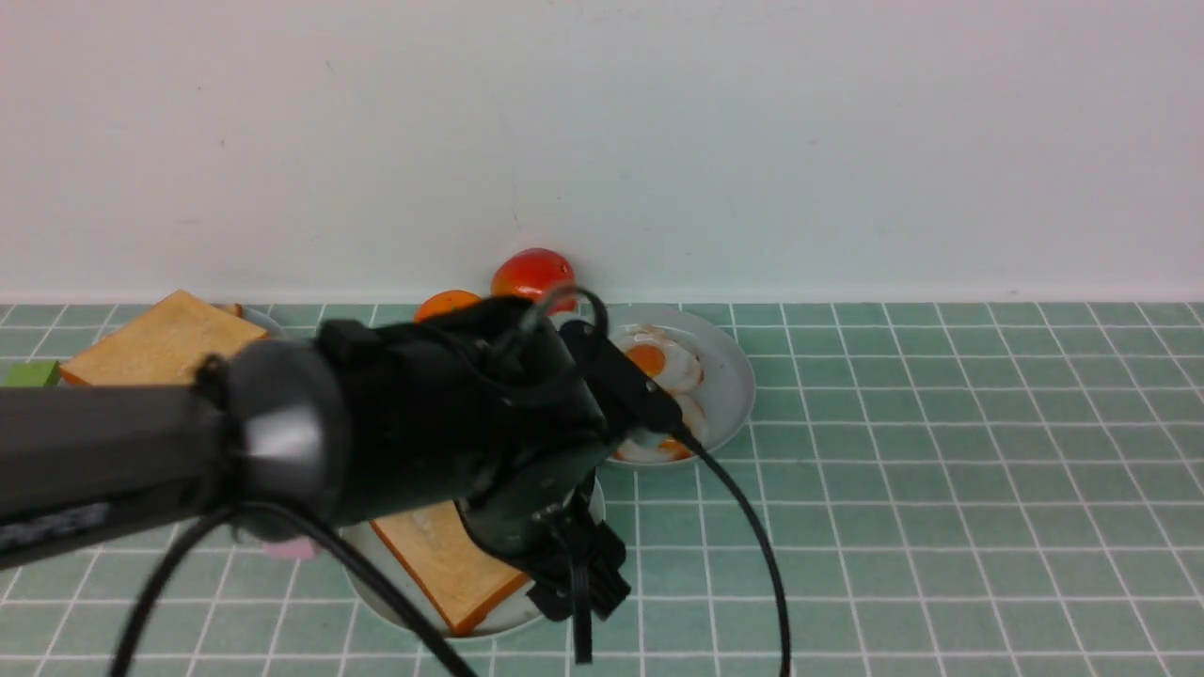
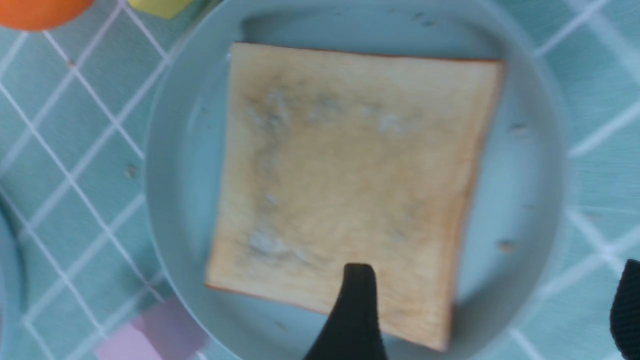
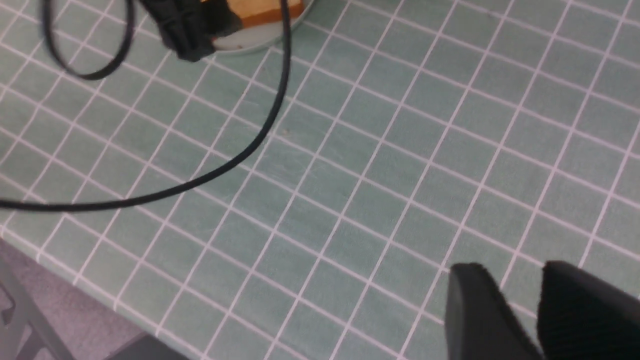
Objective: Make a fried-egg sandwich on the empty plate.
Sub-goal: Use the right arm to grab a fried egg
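Observation:
The pale mint-green plate [image 1: 508,621] [image 2: 185,150] lies near the front, and one square golden toast slice [image 1: 451,564] [image 2: 350,190] rests flat on it. No fried-egg sandwich is in view. My left gripper [image 1: 574,592] [image 2: 494,265] hangs open just above the plate's edge. One finger [image 2: 357,310] is over the toast's corner and the other is out past the rim, with nothing held. My right gripper [image 3: 515,272] shows only in its wrist view, slightly open over bare tiled cloth, nothing between its fingers. That view also catches the plate [image 3: 250,45] and toast [image 3: 265,10].
Fried eggs [image 1: 658,362] lie on a grey-blue plate [image 1: 738,385] behind. More toast [image 1: 160,343] is stacked at the far left beside a green block [image 1: 28,373]. A tomato [image 1: 531,273] and an orange [image 1: 447,303] sit by the wall. A cable [image 3: 240,150] droops over the cloth.

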### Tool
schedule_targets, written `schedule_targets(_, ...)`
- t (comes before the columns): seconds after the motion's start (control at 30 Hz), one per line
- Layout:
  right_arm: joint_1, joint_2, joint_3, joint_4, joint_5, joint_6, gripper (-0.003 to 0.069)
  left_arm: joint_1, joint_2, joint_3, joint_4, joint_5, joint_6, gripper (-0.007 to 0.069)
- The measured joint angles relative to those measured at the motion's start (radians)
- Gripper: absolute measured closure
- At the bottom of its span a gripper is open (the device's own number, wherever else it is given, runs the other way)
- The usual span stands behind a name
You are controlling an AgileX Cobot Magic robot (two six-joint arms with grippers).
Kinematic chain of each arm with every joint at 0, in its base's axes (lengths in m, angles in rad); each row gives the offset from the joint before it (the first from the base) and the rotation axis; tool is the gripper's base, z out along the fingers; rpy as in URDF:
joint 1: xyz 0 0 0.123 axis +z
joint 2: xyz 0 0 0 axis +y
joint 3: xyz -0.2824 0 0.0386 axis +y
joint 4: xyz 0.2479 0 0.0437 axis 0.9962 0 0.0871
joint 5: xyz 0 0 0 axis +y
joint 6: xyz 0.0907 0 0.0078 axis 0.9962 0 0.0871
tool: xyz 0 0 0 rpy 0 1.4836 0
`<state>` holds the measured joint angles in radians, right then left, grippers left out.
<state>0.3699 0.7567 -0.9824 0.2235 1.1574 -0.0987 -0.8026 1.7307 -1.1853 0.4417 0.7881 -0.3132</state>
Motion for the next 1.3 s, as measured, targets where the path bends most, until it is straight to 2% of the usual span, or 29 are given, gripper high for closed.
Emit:
schedule_targets(0.07, 0.000, 0.013, 0.000, 0.000, -0.039, 0.000, 0.0382, 0.000, -0.052, 0.000, -0.044, 0.000, -0.005, 0.0048)
schedule_targets(0.1, 0.000, 0.026, 0.000, 0.000, -0.057, 0.000, 0.0372, 0.000, -0.085, 0.000, -0.067, -0.003, -0.015, 0.0102)
schedule_targets(0.13, 0.000, 0.029, 0.000, 0.001, -0.060, 0.000, 0.0369, 0.000, -0.097, 0.000, -0.070, -0.003, -0.021, 0.0111)
schedule_targets(0.33, 0.000, 0.206, -0.004, 0.038, -0.163, -0.001, 0.0391, 0.000, -0.355, 0.017, -0.092, -0.009, -0.123, 0.0544)
schedule_targets(0.4, 0.000, 0.287, -0.022, 0.048, -0.202, -0.002, 0.0412, 0.000, -0.442, 0.052, -0.094, -0.046, -0.143, 0.0635)
schedule_targets(0.53, 0.000, 0.469, -0.085, 0.050, -0.244, -0.003, 0.0427, 0.000, -0.618, 0.168, -0.120, -0.129, -0.168, 0.0638)
schedule_targets(0.77, 0.000, 0.772, -0.268, 0.054, -0.268, -0.004, 0.0410, 0.000, -0.917, 0.433, -0.133, -0.272, -0.279, 0.0638)
schedule_targets(0.97, 0.000, 1.059, -0.495, 0.084, -0.290, -0.004, 0.0394, 0.000, -1.175, 0.673, -0.084, -0.425, -0.396, 0.0638)
schedule_targets(1.17, -0.003, 1.247, -0.675, 0.087, -0.330, 0.027, 0.0341, 0.000, -1.236, 0.724, 0.029, -0.505, -0.423, 0.0638)
schedule_targets(1.3, -0.023, 1.360, -0.784, 0.122, -0.355, 0.080, 0.0289, 0.000, -1.236, 0.725, 0.053, -0.529, -0.424, 0.0638)
